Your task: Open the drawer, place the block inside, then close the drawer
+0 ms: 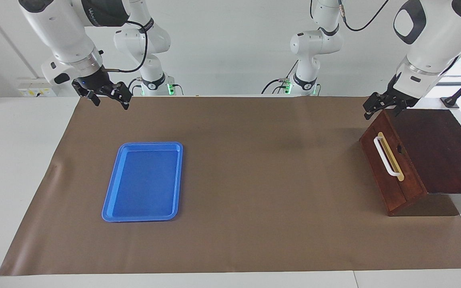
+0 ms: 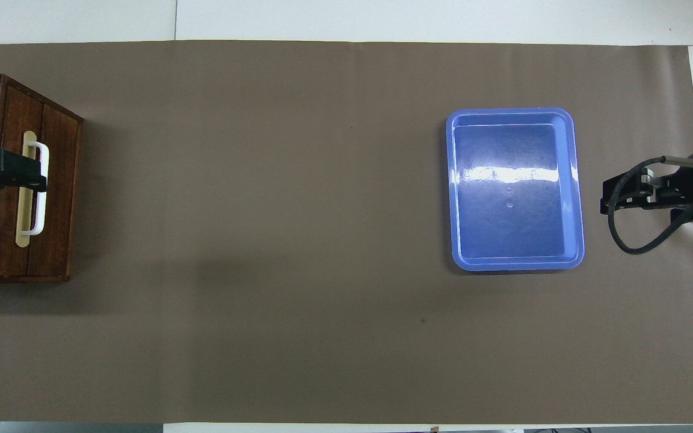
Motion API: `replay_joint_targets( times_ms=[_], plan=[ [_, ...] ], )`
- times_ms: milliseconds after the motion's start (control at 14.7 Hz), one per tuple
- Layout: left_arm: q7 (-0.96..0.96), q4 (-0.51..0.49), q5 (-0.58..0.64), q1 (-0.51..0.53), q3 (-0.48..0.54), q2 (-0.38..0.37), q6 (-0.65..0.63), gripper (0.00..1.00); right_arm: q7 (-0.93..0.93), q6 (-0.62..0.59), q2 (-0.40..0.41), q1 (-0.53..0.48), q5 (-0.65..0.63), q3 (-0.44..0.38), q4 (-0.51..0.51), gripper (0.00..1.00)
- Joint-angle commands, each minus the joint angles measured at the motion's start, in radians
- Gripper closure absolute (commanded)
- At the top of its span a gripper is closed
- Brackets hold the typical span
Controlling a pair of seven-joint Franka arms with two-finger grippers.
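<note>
Facing view: the drawer (image 1: pixel 390 168) sits shut at 3 o'clock on the worktop (image 1: pixel 254 180), handle (image 1: pixel 388 157) exposed for a pull. The left gripper (image 1: pixel 382 105) hangs above its upper edge; the right gripper (image 1: pixel 104 96) waits at 10 o'clock, fingers apart, empty.

Overhead view: the left gripper's finger gap cannot be read — and no block shows, not even in the blue tray (image 2: pixel 572 180).

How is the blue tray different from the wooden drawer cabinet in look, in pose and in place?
The tray is bright blue, flat and shallow; the cabinet is dark reddish-brown and box-shaped. The tray lies open upward and empty; the cabinet's drawer is shut, its white handle facing the tray. The tray sits toward the right arm's end of the table, the cabinet at the left arm's end. Both rest on the brown mat.
</note>
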Motion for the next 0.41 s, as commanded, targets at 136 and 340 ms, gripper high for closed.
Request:
replay_joint_targets(
  times_ms=[136, 340],
  plan=[
    [0.012, 0.015, -0.016, -0.013, 0.015, 0.008, 0.005, 0.0, -0.02, 0.012, -0.023, -0.026, -0.01, -0.001, -0.027, 0.0],
    [0.012, 0.015, -0.016, -0.013, 0.015, 0.008, 0.005, 0.0, -0.02, 0.02, -0.022, -0.016, -0.002, 0.0, -0.022, 0.0]
  ],
)
